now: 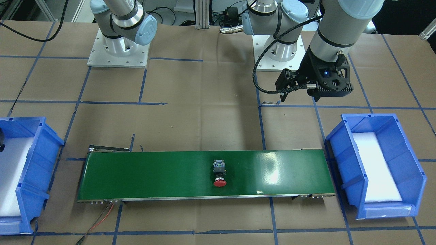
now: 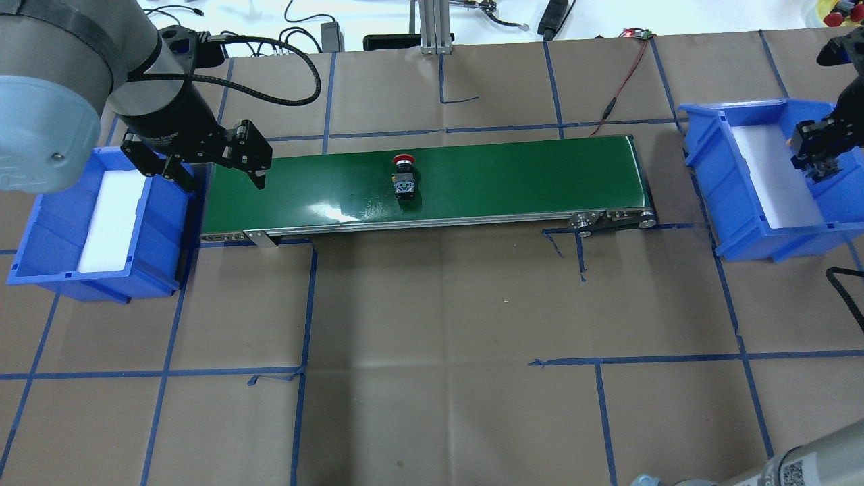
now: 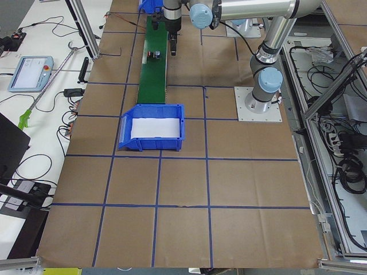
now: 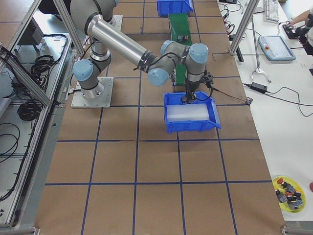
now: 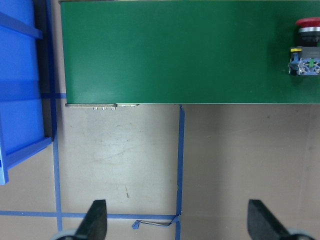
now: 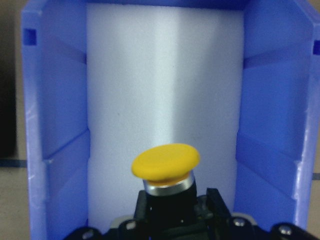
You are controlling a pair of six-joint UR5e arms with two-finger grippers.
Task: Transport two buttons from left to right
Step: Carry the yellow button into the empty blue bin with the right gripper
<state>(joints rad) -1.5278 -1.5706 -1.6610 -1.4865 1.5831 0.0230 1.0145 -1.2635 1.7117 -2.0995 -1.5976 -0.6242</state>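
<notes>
The red-capped button (image 2: 403, 177) lies on its side near the middle of the green conveyor belt (image 2: 506, 182); it also shows in the left wrist view (image 5: 306, 45). My left gripper (image 2: 219, 172) is open and empty, hanging above the bare table near the belt's left end, beside the left blue bin (image 2: 40, 256). My right gripper (image 2: 818, 156) is shut on the yellow-capped button (image 6: 166, 161) and holds it over the white foam floor of the right blue bin (image 2: 742, 223).
A red and black wire (image 2: 617, 88) runs from the belt's far right corner. A yellow dish (image 4: 289, 192) with spare buttons sits on the side table. Blue tape lines cross the brown paper table.
</notes>
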